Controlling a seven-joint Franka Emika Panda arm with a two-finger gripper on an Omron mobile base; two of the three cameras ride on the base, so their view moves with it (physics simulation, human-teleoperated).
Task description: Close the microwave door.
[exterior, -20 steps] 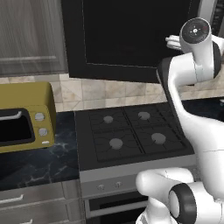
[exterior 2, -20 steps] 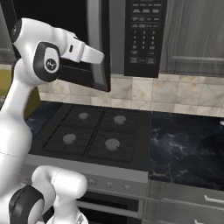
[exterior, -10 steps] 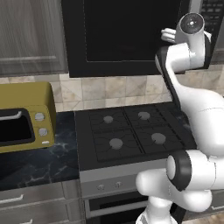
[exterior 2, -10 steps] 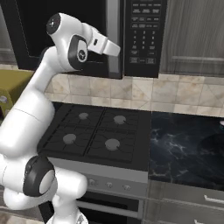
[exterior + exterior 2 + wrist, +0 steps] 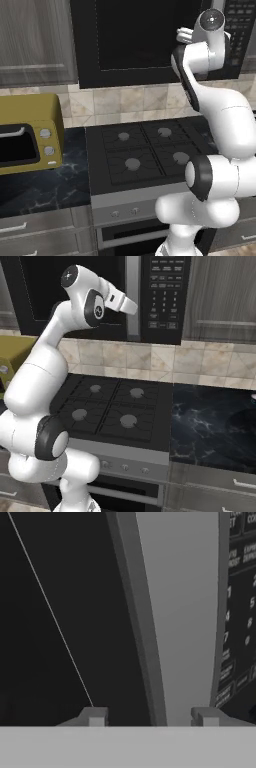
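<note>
The microwave door [image 5: 142, 42] sat flat, or very nearly flat, against the front of the microwave [image 5: 100, 296], mounted above the stove [image 5: 107, 406]; its dark glass window faced the room and its grey vertical handle [image 5: 132, 296] ran beside the black keypad strip [image 5: 165, 291]; no grey cavity showed in either base view, so the closing looked all but finished. The end effector [image 5: 150, 717] was held up against the door at the handle, its two fingertips [image 5: 95, 716] standing apart with the handle in line between them, gripping nothing; in the right base view the hand [image 5: 120, 302] pointed straight at the handle's middle. By my judgement the step in hand was the last press that seats the door; the next move would call for a short, square push until the latch side met the frame, then a clean retreat away from the handle without dragging the door open.

Whether the door was fully latched could not be told; any remaining gap at the handle edge was too thin to see, and the arm covered that edge in the left base view; contact between fingertips and door was also unclear. The microwave's top was cut off by the frame; the yellow toaster oven [image 5: 30, 132] on the dark tabletop [image 5: 45, 185] ran off the left edge.
</note>
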